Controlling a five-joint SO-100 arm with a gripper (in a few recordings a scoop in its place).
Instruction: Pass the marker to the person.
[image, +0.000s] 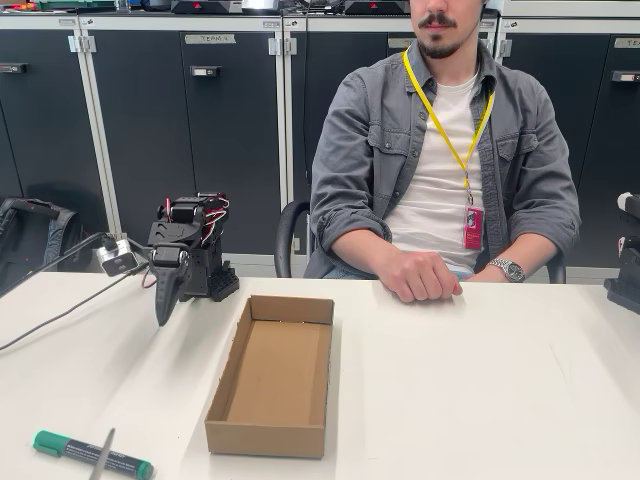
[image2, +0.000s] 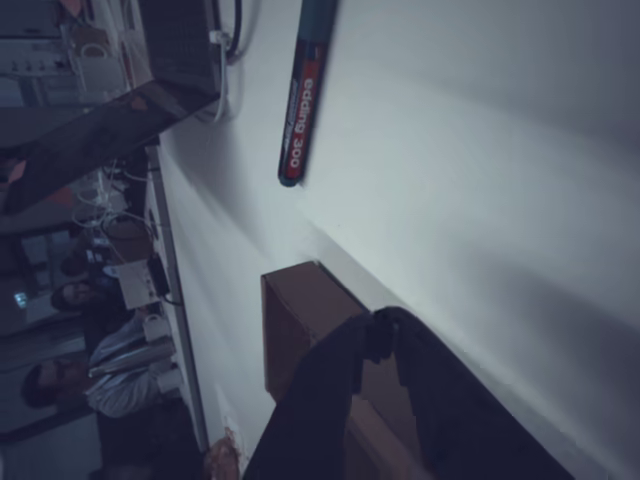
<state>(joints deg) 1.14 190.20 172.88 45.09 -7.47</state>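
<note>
Nearest the camera in the fixed view: the marker (image: 92, 455) lies flat on the desk (image: 480, 380) at the front left edge, green cap to the left, dark barrel running right. A thin grey stick (image: 103, 455) lies across it. In the wrist view the marker (image2: 303, 90) shows its red and white label, well apart from my fingers.

Next back, an open cardboard box (image: 272, 375) sits mid-desk, nothing in it that I can see. It lies between the marker and the person.

Behind the box's left side, the arm is folded low at its base, the gripper (image: 166, 305) pointing down toward the desk. Fingers (image2: 330, 380) look pressed together at the tips in the wrist view, holding nothing.

Farthest: the person (image: 440, 150) sits behind the desk, one hand (image: 420, 275) resting on its far edge, palm down, not offered.

My read: the task is at the start, reach not yet made. The next move calls for swinging forward and left in the fixed view, spreading the fingers, and coming down across the barrel clear of the stick. The stick may get pinched too.
</note>
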